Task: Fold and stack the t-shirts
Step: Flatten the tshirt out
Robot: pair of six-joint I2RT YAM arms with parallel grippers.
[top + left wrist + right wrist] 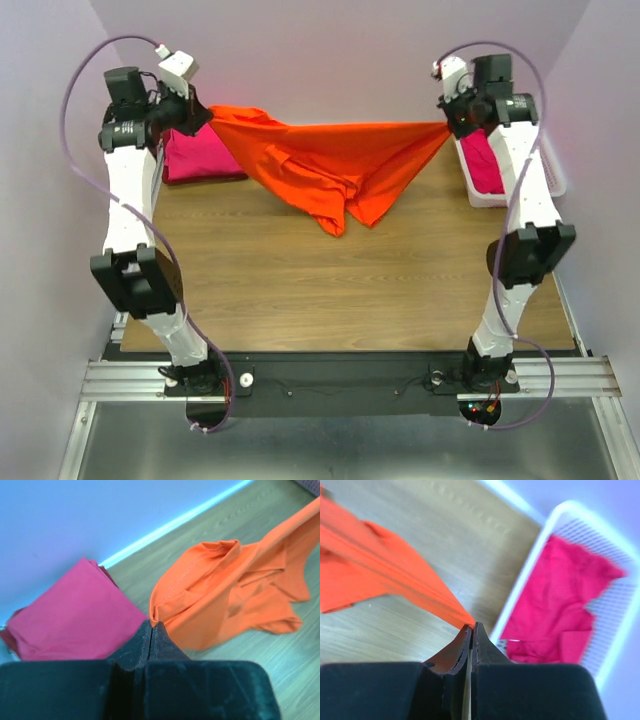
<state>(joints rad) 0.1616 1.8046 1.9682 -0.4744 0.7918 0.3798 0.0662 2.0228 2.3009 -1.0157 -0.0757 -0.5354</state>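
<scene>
A bright orange t-shirt [330,165] hangs stretched across the back of the table between both arms, its middle sagging to the wood. My left gripper [203,121] is shut on its left edge; the wrist view has the orange cloth [225,595] bunched at the closed tips of that gripper [152,625]. My right gripper [452,122] is shut on the shirt's right corner, and a taut strip of orange [395,575] runs into its tips [472,626]. A folded magenta t-shirt [200,152] [75,615] lies at the back left. Another magenta t-shirt [565,605] lies crumpled in the basket.
A white plastic lattice basket [552,180] [530,587] stands at the back right beside the right arm. The wooden table [330,290] reaches to a purple back wall. Both arm bases sit at the near edge.
</scene>
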